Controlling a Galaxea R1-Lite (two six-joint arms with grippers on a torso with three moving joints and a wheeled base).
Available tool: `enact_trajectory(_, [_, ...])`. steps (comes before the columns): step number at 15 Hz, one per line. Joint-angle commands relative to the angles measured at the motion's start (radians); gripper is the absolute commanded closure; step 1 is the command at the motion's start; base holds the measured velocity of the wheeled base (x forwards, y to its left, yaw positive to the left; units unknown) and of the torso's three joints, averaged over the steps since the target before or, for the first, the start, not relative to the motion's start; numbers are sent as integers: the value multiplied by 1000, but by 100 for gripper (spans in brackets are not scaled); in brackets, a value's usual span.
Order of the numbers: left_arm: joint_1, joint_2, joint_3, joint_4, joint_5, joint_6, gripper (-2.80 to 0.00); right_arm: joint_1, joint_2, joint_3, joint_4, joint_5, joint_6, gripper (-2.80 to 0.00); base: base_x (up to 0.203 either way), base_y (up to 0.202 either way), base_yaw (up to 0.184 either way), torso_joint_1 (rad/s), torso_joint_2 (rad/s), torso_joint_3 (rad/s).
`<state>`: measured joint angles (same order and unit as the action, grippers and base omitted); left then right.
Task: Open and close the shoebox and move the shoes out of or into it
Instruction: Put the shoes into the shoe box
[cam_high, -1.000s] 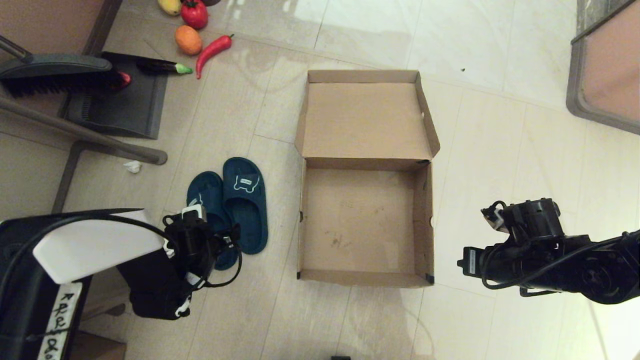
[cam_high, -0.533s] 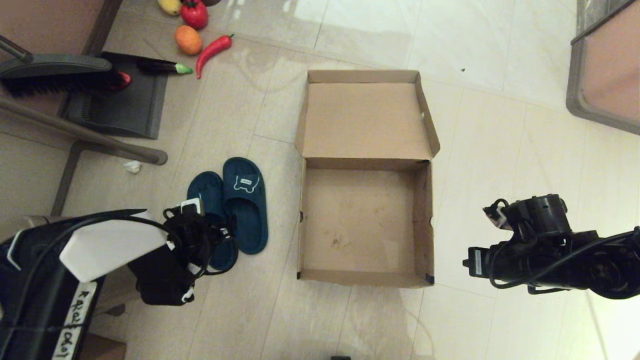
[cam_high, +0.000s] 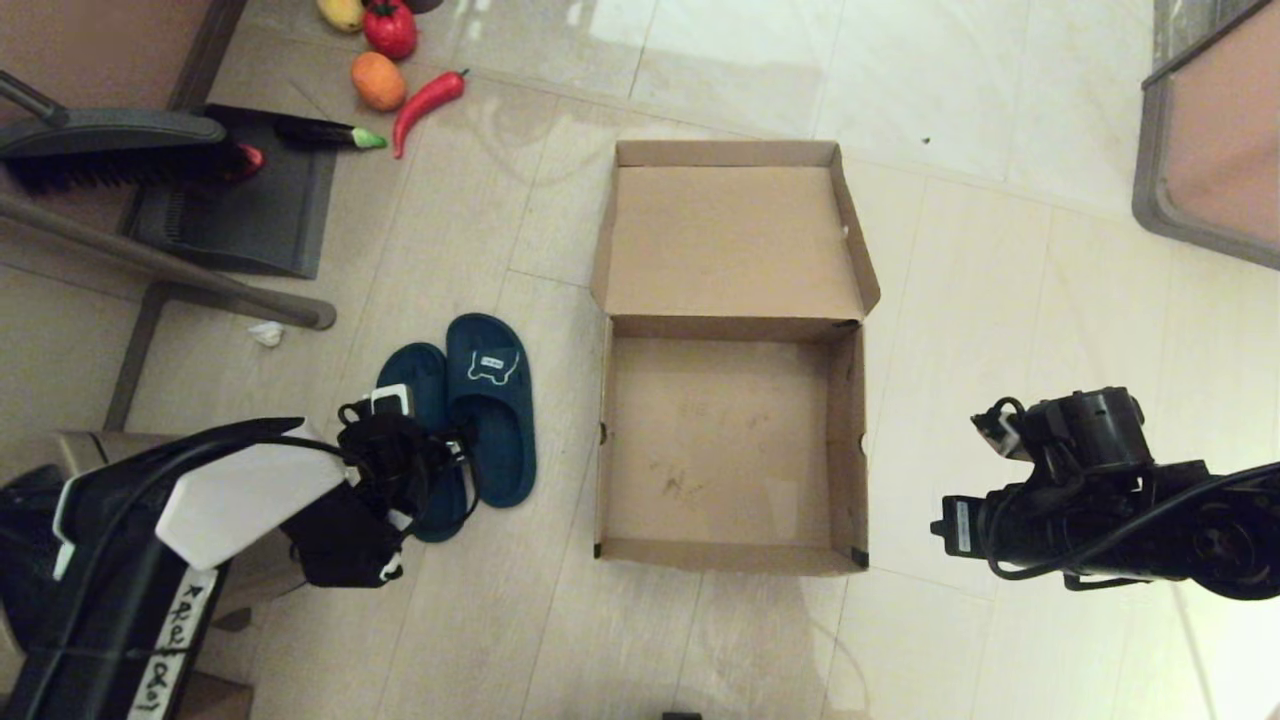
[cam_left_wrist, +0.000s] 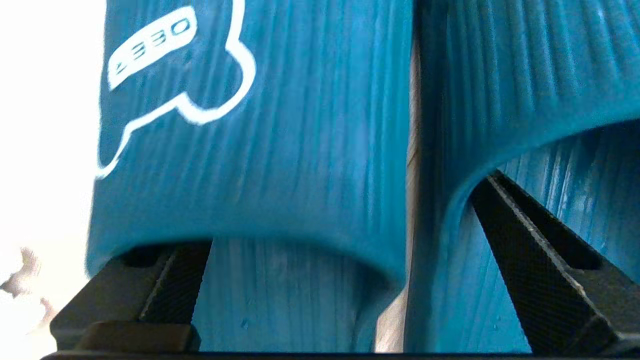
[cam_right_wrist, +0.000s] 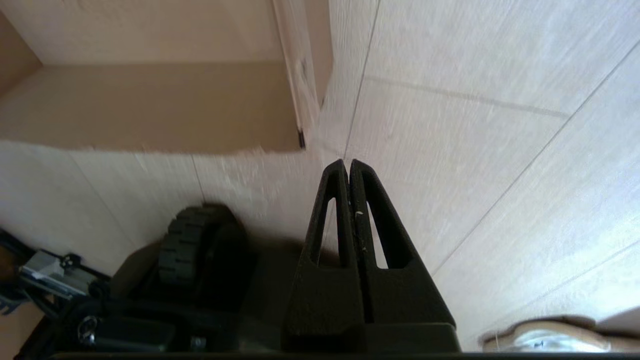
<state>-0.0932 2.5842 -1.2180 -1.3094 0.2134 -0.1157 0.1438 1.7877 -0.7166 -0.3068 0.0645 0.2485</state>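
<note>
My left gripper (cam_left_wrist: 345, 280) is edging further over the shoes (cam_high: 490, 405) on the floor beside the open shoebox (cam_high: 735, 555), fingers spread, one under each strap. Next I judge: clench, lift, carry into the box. My right gripper (cam_right_wrist: 348, 172) is hanging clenched, empty.

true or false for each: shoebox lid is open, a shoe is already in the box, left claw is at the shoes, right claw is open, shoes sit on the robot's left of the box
1. The shoebox lid is open: true.
2. A shoe is in the box: false; it holds nothing, and both shoes lie on the floor.
3. The left claw is at the shoes: true, one finger under each strap.
4. The right claw is open: false, it is shut on nothing, beside the box.
5. The shoes sit to the robot's left of the box: true.
</note>
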Motion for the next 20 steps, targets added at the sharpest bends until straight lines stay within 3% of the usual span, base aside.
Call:
enact_trajectory(1, [1, 17, -40, -7, 1, 5, -280, 2, -5, 20, -3, 1, 4, 0, 0, 0, 0, 0, 0, 0])
enact_trajectory(6, [-2, 34, -88, 19, 1, 5, -280, 6, -1, 28, -6, 6, 8, 0, 0, 0, 0, 0, 0, 0])
enact_trajectory(7, [-3, 40, -105, 22, 1, 5, 0, 6, -1, 25, -6, 6, 8, 0, 0, 0, 0, 0, 0, 0])
enact_trajectory(20, [-3, -18, -122, 47, 9, 56, 0, 5, -5, 44, -6, 4, 11, 0, 0, 0, 0, 0, 0, 0])
